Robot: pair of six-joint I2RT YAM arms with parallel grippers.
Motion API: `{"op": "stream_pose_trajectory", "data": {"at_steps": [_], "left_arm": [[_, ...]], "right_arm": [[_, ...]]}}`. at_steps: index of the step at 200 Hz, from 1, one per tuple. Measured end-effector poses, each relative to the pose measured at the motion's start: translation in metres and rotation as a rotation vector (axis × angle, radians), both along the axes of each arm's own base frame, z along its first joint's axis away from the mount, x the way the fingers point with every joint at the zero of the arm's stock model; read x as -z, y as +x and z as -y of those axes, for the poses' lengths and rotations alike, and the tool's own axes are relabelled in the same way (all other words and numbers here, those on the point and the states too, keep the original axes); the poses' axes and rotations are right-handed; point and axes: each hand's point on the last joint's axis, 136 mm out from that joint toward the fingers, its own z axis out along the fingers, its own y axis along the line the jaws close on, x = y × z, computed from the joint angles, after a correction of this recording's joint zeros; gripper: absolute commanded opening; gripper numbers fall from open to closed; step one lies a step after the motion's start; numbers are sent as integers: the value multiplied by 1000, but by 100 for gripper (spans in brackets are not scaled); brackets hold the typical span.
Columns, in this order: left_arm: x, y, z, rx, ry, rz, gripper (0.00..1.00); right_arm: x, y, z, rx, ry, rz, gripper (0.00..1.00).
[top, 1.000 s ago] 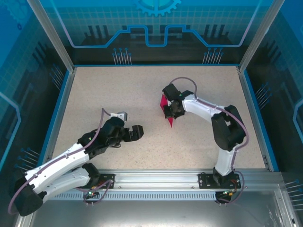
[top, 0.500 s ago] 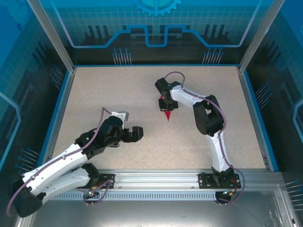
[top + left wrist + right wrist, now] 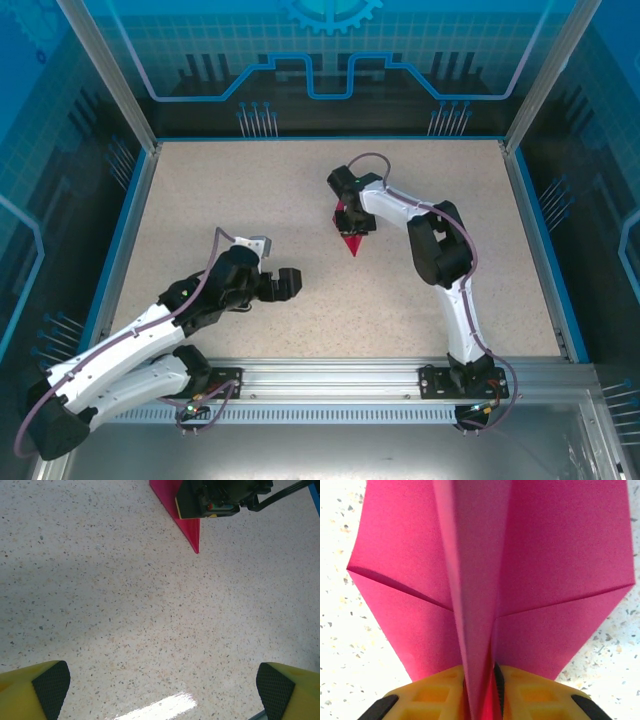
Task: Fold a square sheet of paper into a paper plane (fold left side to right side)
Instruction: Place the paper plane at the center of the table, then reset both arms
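The magenta-pink paper plane is a pointed dart with a centre crease, lying at mid-table with its tip toward the near edge. My right gripper sits over its rear. In the right wrist view the wings spread flat on the table and the raised centre fold runs down between the yellow fingers; the right gripper is opening to let go of that fold. My left gripper stands open and empty, well to the near left. Its view shows black pads wide apart and the plane's tip far ahead.
The speckled table is ringed by a blue rim and transparent walls. The right arm's elbow arches over the table right of the plane. The left arm lies low along the near-left side.
The right gripper carried the plane a little left and toward the far side while its arm stretched out, lowering it onto the table, and is still moving slightly. The left arm barely moved.
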Motion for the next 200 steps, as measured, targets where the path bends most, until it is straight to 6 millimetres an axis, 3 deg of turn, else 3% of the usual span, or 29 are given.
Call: {"op": "stream_pose_trajectory", "data": {"at_steps": [41, 57, 97, 131, 156, 179, 200], "left_arm": [[4, 8, -8, -40, 3, -15, 99], [6, 11, -12, -55, 0, -30, 99], [10, 20, -21, -96, -16, -57, 99], [11, 36, -45, -208, -39, -67, 99], [9, 48, -73, -326, -12, -41, 99], [1, 59, -101, -436, 68, 41, 99], [-12, 72, -122, -510, 146, 169, 99]], "right_arm": [[-2, -7, 4, -1, -5, -8, 24], [-6, -9, 5, -4, -3, -3, 29], [-31, -14, 7, -17, 17, 34, 38], [-77, -29, 17, -37, 50, 110, 49], [-122, -45, 32, -73, 77, 235, 70], [-166, -67, 58, -81, 110, 397, 89], [-181, -80, 100, -31, 123, 521, 99]]}}
